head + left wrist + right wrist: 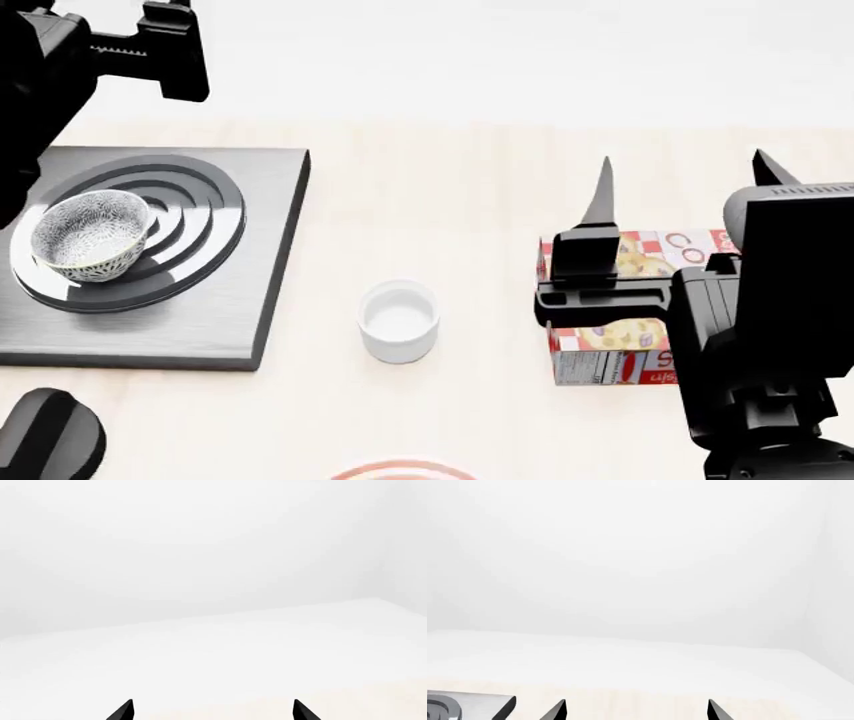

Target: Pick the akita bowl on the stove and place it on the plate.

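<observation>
While the akita bowl (91, 236) sits untouched on the stove (227, 300) burner near the counter's left edge, both grippers are held spread; reaching remains, with the plate (400, 470) at the near edge.

Both black arms reach forward in the head view. The left arm sits at the upper left, its gripper (212, 711) showing only two parted fingertips in its wrist view. The right gripper (681, 185) is raised at right, fingers pointing away from the robot and spread apart, nothing between them.
</observation>
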Robot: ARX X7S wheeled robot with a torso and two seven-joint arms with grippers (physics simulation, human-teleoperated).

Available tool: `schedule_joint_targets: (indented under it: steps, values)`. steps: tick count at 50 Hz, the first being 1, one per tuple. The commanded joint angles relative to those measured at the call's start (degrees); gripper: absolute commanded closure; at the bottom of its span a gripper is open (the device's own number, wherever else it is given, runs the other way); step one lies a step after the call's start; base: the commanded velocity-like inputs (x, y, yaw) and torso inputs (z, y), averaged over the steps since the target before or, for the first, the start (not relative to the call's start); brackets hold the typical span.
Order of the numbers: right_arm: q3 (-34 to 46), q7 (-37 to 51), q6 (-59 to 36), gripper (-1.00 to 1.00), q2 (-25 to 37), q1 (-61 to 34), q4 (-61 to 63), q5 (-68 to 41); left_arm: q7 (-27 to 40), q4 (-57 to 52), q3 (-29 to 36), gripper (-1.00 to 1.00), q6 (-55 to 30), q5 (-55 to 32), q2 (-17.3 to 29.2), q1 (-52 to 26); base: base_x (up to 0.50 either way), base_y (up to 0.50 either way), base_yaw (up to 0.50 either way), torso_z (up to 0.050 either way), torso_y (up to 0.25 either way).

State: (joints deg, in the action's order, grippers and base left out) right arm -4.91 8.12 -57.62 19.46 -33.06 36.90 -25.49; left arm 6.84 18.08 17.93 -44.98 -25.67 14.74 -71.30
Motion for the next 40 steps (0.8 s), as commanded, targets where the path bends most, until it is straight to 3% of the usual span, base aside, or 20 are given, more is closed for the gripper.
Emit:
schedule_joint_targets:
  steps: [1, 5, 11, 22, 40]
  values:
    - [0.2, 0.1, 0.5, -1.00, 0.2, 0.1, -0.2, -0.1, 0.5, 0.1, -0.1, -1.00, 0.2, -0.1, 0.0, 0.1, 0.00, 0.00, 0.00, 0.000, 0.000]
    - [0.1, 0.2, 0.1, -1.00, 0.2, -0.1, 0.0, -0.3, -1.8, -1.1, 2.5, -1.00, 1.2, 0.8, 0.9, 0.6, 0.00, 0.00, 0.00, 0.000, 0.000]
    - [0.2, 0.2, 0.7, -1.00, 0.3, 0.2, -0.4, -0.3, -0.3, -0.6, 0.3, -1.00, 0.7, -0.4, 0.3, 0.5, 0.00, 0.00, 0.00, 0.000, -0.201]
    - [0.3, 0.4, 0.6, -1.00, 0.5, 0.1, -0.3, -0.6, -1.5, -1.1, 2.9, -1.00, 1.5, 0.8, 1.0, 1.2, 0.00, 0.00, 0.00, 0.004, -0.092]
    - [0.3, 0.9, -0.2, -1.00, 0.7, -0.2, 0.3, -1.3, 0.3, -0.8, 1.8, -1.00, 1.7, 0.4, 0.8, 1.6, 0.00, 0.00, 0.00, 0.004, -0.128]
